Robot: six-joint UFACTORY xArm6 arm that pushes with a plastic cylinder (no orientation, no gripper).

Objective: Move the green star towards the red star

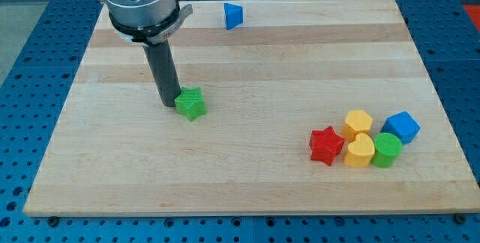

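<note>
My tip rests on the wooden board touching the left side of the green star; I carry no gripper. The red star lies well to the right and nearer, beside two yellow blocks.

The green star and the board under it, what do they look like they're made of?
The green star looks like moulded plastic: solid even colour, soft matte sheen, rounded edges. It could be painted, though. The board looks like light wood with a smooth finish: lengthwise grain and plank-like strips show. My tip sits against the star's left side.
</note>
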